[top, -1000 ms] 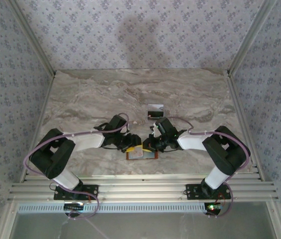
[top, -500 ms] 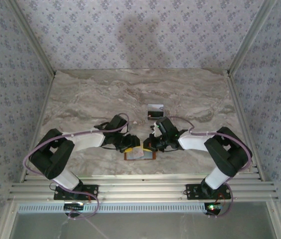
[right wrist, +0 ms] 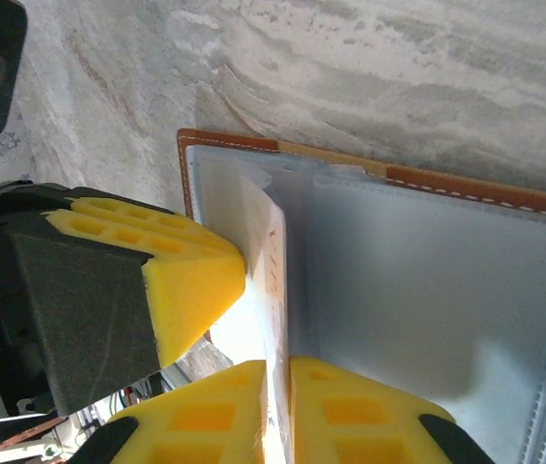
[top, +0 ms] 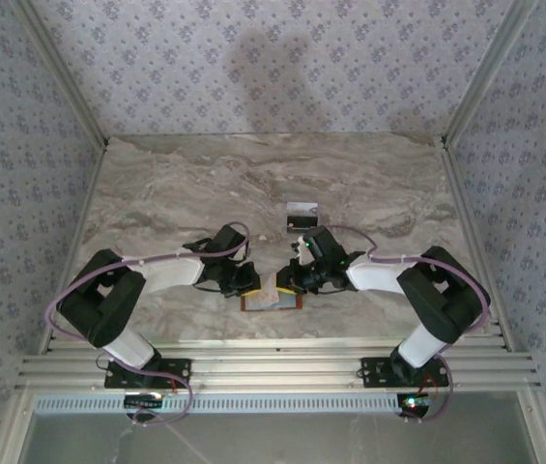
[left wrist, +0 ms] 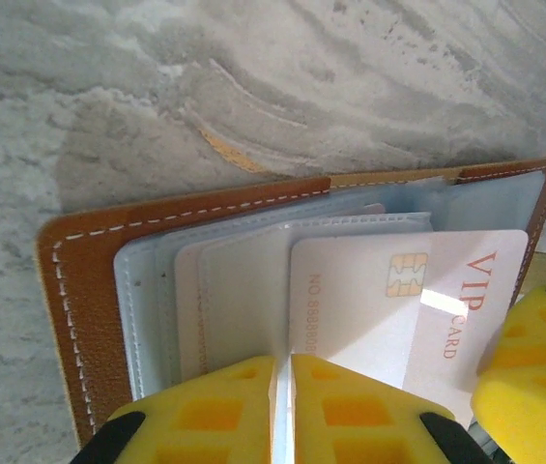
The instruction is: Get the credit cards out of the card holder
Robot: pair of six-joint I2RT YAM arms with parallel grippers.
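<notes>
Top external view gives us the card holder [top: 287,303] lying open on the marble desk [top: 205,184], close to the near edge and about midway between the two arm bases. Both sets of jaws come down over it, the left jaws over its left part and the right jaws over its right part, their tips near one another. Further back on the desk, well apart from the holder, lies a loose card [top: 301,215], pale above and dark below. At this size we cannot tell whether it is one card or two.

In the left wrist view we see the holder's brown stitched border [left wrist: 79,290] and its grey-blue sleeves [left wrist: 147,309]. A white credit card [left wrist: 369,300] with a gold chip and orange VIP lettering lies over them, its lettered end near the holder's right border. The left jaws are drawn almost together. Their yellow pads [left wrist: 195,411] leave only a hairline gap, and a thin pale edge sits in it. We cannot tell whether that edge belongs to a sleeve leaf or to the card. A pad [left wrist: 533,372] of the right jaws sits at the card's lettered end.

In the right wrist view the right jaws are clamped on the white credit card [right wrist: 271,251]. Their pads [right wrist: 359,411] press it from both sides, and we see it nearly edge-on between them, rising from the holder's grey-blue inner face [right wrist: 427,290]. A pad [right wrist: 190,280] of the left jaws reaches in from the left, its tip just beside the card.
</notes>
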